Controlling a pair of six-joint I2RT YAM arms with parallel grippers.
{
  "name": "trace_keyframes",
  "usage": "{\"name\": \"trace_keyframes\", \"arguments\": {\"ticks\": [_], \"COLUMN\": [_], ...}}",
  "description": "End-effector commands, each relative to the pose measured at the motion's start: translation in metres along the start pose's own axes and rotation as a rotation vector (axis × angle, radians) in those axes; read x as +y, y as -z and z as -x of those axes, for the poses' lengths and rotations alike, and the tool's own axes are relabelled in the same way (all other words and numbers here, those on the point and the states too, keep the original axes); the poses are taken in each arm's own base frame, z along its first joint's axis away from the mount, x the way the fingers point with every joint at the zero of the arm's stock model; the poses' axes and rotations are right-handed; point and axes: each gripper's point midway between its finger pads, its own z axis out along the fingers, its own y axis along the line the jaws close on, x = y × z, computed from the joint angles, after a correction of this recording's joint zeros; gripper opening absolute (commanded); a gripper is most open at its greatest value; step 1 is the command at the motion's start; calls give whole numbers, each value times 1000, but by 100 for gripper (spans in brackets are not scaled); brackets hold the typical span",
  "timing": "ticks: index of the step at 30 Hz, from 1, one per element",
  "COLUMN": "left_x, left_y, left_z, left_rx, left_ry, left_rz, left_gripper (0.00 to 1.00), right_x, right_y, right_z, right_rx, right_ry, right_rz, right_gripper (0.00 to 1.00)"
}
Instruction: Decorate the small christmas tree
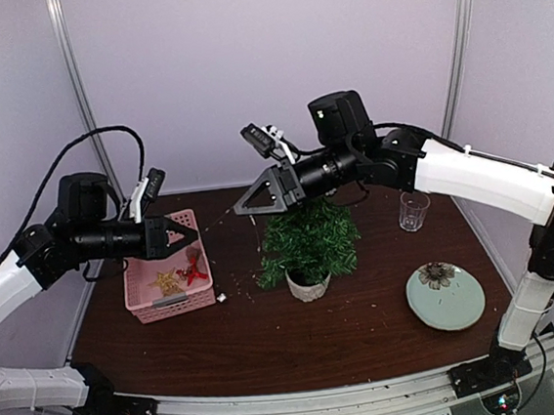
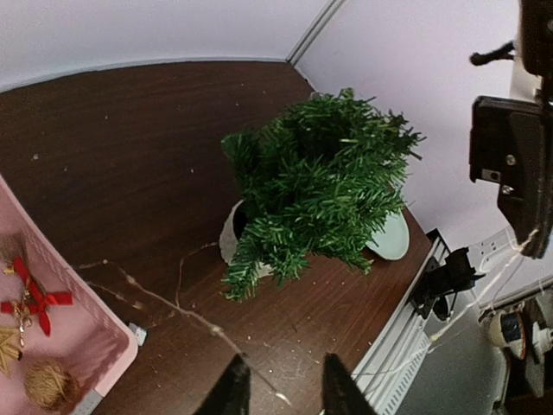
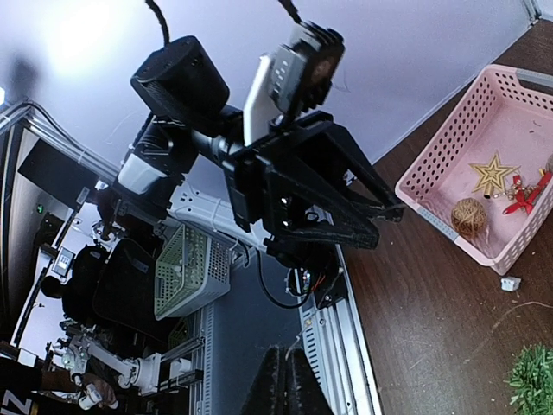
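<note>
**Stringing stage.** The tree [image 1: 308, 239] stands in its white pot mid-worktop [image 1: 367, 328], with no ornament visible on it. The right end effector [image 1: 240, 208] hovers just above the tree on its basket side, fingers pressed together on what appears to be a thin wire [image 2: 157, 298], presumably to hold it high enough to drape over the foliage. The left end effector [image 2: 283, 372] is well apart from the tree, over the basket [image 1: 169, 308], fingers slightly apart around the wire, probably to let it slip free.
</note>
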Motion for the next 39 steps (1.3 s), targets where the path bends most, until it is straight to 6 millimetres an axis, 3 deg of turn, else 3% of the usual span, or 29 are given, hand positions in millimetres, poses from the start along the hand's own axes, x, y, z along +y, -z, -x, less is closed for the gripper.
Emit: {"name": "trace_keyframes", "arguments": {"ticks": [1, 5, 10, 13, 18, 25, 33, 39], "left_x": [21, 11, 0, -6, -14, -28, -52, -73], "left_y": [11, 34, 45, 46, 57, 60, 31, 3], "left_z": [-18, -21, -44, -55, -52, -53, -55, -56], "left_rx": [6, -81, -74, -54, -52, 35, 29, 8], "left_ry": [-4, -98, -192, -243, -364, -588, -1006, -1029], "left_rz": [92, 58, -2, -20, 30, 71, 180, 134], "left_gripper": [39, 59, 67, 69, 67, 64, 56, 52], "right_x": [31, 27, 25, 23, 19, -5, -28, -38], "right_y": [8, 5, 2, 1, -1, 2, 8, 5], "right_z": [22, 21, 21, 20, 19, 26, 46, 58], "right_rx": [-68, -62, -55, -48, -32, -57, -127, -152], "right_ry": [78, 70, 65, 61, 61, 29, -8, -21], "right_rz": [99, 99, 104, 100, 85, -1, -76, -90], "right_gripper": [0, 0, 0, 0, 0, 0, 0, 0]}}
